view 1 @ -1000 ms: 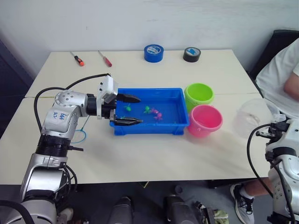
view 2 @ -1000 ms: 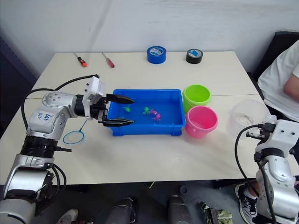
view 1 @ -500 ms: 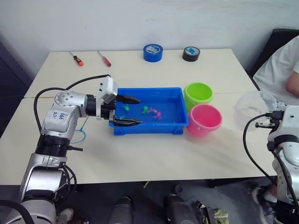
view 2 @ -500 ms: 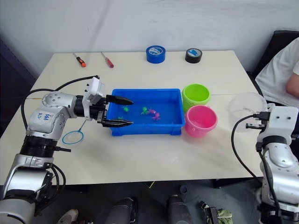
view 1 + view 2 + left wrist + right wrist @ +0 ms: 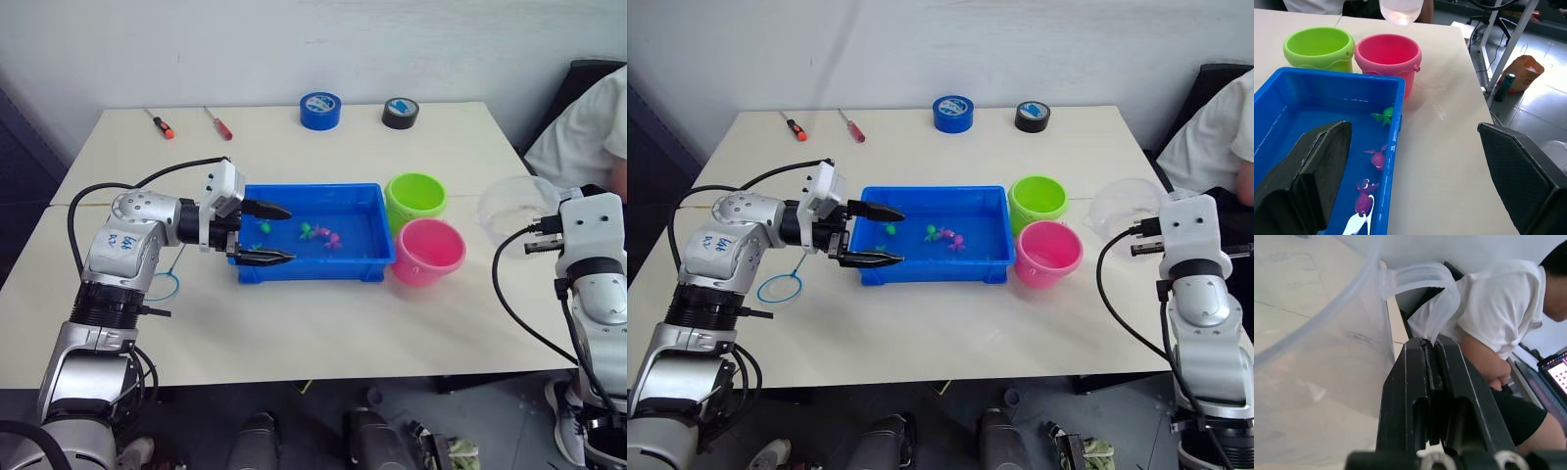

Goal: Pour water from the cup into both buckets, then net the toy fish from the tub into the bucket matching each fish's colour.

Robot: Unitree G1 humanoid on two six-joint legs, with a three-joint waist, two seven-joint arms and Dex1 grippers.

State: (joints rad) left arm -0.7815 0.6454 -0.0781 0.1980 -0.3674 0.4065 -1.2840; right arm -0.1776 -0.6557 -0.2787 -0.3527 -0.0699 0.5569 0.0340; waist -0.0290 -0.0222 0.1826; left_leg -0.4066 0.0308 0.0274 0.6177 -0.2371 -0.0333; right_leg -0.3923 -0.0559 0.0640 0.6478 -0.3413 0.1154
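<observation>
Right end effector (image 5: 1432,382) pinches the cup (image 5: 1122,208) by its handle, raised beside the pink bucket (image 5: 1048,253), presumably ready for pouring. Left end effector (image 5: 874,235), fingers spread, straddles the tub (image 5: 931,270) rim.

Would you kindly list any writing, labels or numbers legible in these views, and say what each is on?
Blue handwritten marks on the left arm's silver shell: too blurred to read.
Faint printed scale on the clear plastic measuring cup: too faint to read.
Blue tape roll and black tape roll: no legible label.
Nothing else carries text.
</observation>
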